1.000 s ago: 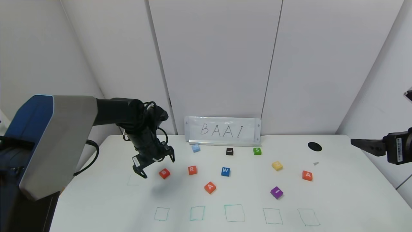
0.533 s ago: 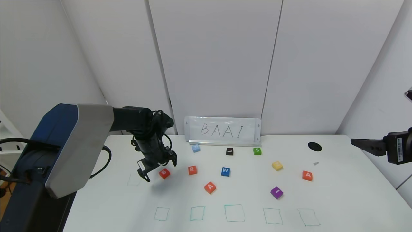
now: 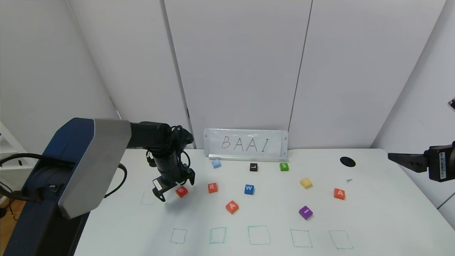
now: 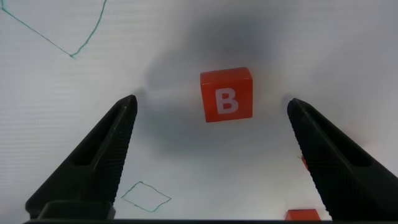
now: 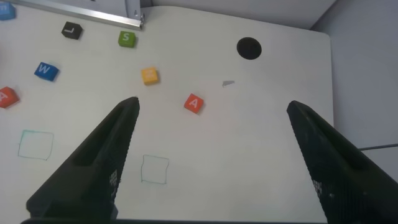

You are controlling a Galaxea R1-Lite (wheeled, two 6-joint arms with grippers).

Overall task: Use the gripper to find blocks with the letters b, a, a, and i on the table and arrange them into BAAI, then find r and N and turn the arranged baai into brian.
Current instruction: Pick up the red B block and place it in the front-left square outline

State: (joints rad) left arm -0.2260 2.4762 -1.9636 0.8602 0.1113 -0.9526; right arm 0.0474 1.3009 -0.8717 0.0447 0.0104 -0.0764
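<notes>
left gripper (image 3: 174,188) low over the counter (image 3: 373,213), fingers (image 4: 99,155) wide apart around B (image 4: 226,94), not touching | right gripper (image 5: 211,155) parked off the right edge, fingers apart, mostly cut off | yellow block (image 3: 306,182) letter unreadable

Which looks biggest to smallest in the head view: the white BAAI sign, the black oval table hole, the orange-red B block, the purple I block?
1. White BAAI sign, clearly largest.
2. Black oval table hole.
3. Orange-red B block and purple I block: look alike, and the I block sits nearer the camera, so no ranking.
</notes>
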